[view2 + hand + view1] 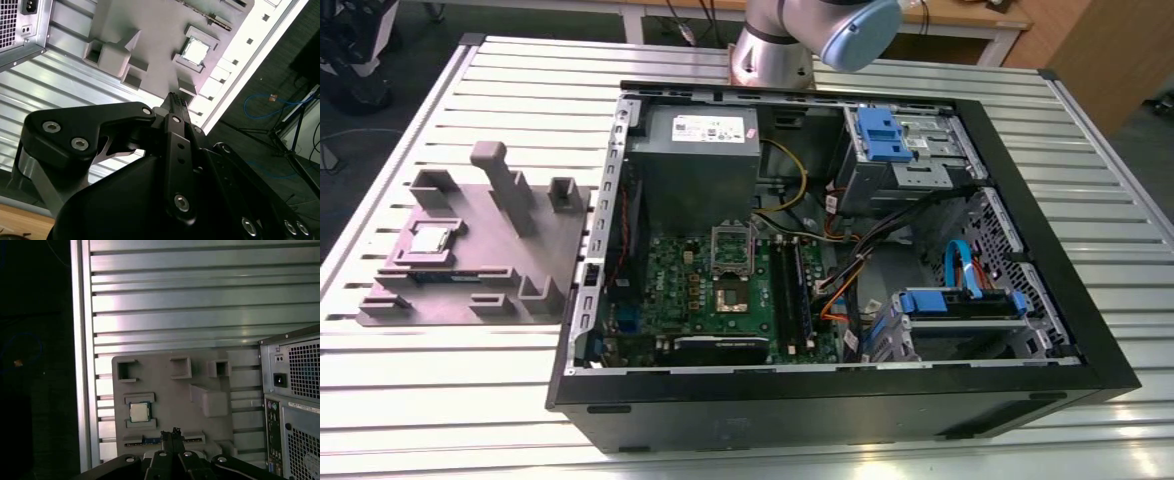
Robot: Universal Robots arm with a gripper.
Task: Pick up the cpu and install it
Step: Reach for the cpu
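The cpu [430,240] lies flat in a grey holder [534,250] on the table [440,400], beside the case [854,405]. The fingers [168,436] are closed and empty, well apart from it. It is probably light, stiff and fragile underneath, so opposite edges look like the best hold.

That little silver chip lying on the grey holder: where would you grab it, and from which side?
Probably by two opposite edges, coming from straight above. The chip lies flat, shiny face up, in the grey holder. Raised blocks sit against two of its sides, while the other two edges look free to pinch.
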